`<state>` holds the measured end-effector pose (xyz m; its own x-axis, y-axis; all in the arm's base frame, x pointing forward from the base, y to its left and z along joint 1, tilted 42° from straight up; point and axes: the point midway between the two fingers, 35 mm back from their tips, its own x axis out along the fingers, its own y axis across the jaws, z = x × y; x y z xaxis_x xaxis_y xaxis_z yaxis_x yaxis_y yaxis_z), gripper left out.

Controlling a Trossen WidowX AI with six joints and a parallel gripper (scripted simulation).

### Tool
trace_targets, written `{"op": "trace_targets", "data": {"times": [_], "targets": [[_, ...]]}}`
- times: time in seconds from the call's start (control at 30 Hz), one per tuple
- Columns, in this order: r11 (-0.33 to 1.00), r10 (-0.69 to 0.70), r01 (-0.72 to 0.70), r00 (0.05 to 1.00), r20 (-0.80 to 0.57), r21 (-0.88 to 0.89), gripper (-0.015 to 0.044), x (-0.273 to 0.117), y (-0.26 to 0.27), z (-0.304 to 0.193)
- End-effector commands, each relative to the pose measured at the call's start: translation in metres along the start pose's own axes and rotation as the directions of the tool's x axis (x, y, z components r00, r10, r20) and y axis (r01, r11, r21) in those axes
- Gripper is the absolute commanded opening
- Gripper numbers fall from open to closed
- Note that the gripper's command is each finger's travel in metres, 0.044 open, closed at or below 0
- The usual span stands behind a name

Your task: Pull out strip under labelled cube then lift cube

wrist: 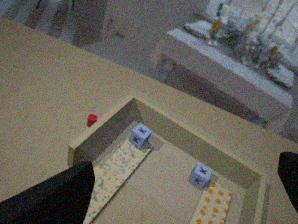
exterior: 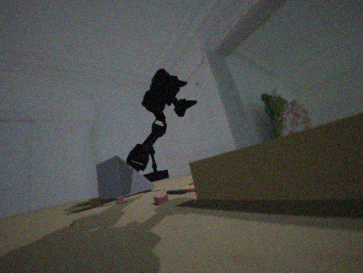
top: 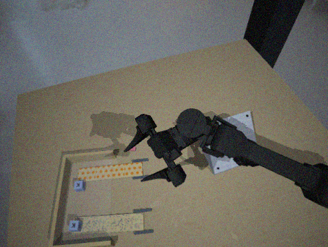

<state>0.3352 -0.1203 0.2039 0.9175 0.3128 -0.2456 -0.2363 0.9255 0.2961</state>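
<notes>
A pale blue cube marked K (top: 74, 225) (wrist: 140, 135) sits at the far end of the speckled strip (top: 111, 222) (wrist: 117, 172), overlapping it and seeming to rest on it. Another pale blue cube marked K (top: 79, 185) (wrist: 200, 175) sits at the far end of the orange-dotted strip (top: 110, 170) (wrist: 212, 205), mostly off to its side; any overlap is unclear. My gripper (top: 133, 165) (exterior: 191, 92) (wrist: 185, 167) is open and empty, raised above the table near the outer end of the orange-dotted strip. The exterior view hides both cubes behind the wall.
A wooden wall (top: 58, 200) (exterior: 274, 171) (wrist: 200, 142) surrounds the cubes' end. Grey rails (top: 140, 160) (top: 142, 210) flank the strips' outer ends. A white block (top: 241, 127) (exterior: 114, 177) stands below the arm. Small pink blocks (exterior: 161, 199) (exterior: 120, 199) and a red piece (wrist: 92, 120) lie outside.
</notes>
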Motion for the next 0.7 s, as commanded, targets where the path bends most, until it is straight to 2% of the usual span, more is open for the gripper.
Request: {"op": "trace_targets", "data": {"times": [0.0,0.07,0.5,0.67], "targets": [[0.923,0.038,0.030,0.985,-0.168,0.384,0.0400,0.009,-0.003,-0.070],[0.896,0.048,0.044,0.980,-0.194,0.442,0.0400,0.010,-0.002,-0.081],[0.896,0.048,0.044,0.980,-0.194,0.442,0.0400,0.010,-0.002,-0.081],[0.866,0.113,0.052,0.949,-0.295,0.497,0.0269,0.037,0.003,-0.073]]}}
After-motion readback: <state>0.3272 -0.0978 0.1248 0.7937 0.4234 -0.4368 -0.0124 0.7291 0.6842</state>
